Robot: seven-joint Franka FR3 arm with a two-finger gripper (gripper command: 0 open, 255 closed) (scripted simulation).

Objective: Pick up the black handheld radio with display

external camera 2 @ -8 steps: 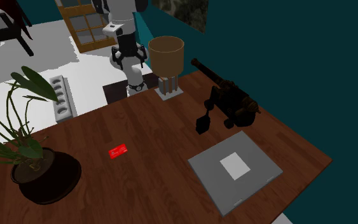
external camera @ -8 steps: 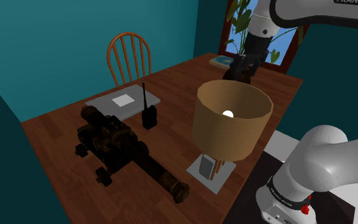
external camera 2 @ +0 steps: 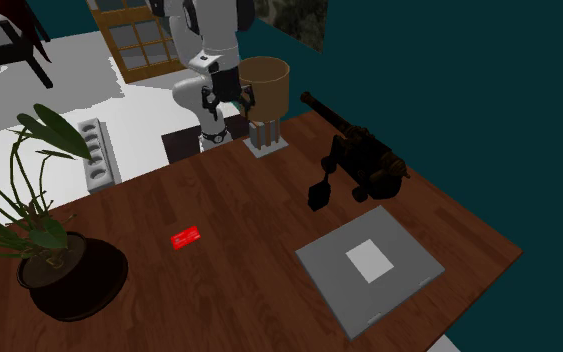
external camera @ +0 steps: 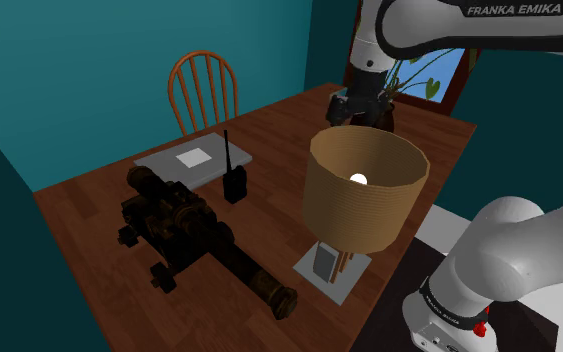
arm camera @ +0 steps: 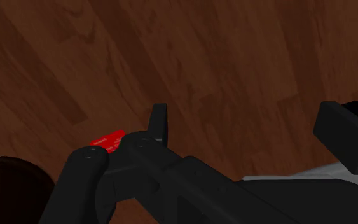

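The black handheld radio [external camera: 234,184] stands upright on the wooden table [external camera: 279,135], its thin antenna pointing up, between the grey mat and the dark cannon model. In the second exterior view the radio [external camera 2: 318,193] sits just left of the cannon. My gripper [external camera: 355,106] hangs above the far part of the table, behind the lamp shade and well away from the radio. It also appears beside the lamp [external camera 2: 228,98], with its fingers apart and nothing between them. In the wrist view the gripper [arm camera: 247,124] looks down on wood with the red card on it.
A tall lamp [external camera: 363,186] with a tan shade stands between the arm's base and the radio. A dark cannon model [external camera: 184,228], a grey mat [external camera: 194,160], a red card [external camera 2: 186,238], a potted plant [external camera 2: 64,278] and a chair [external camera: 202,90] surround the table.
The arm has swung toward the shoulder view's left, carrying the gripper closer to the lamp shade. The radio and the other things have not moved.
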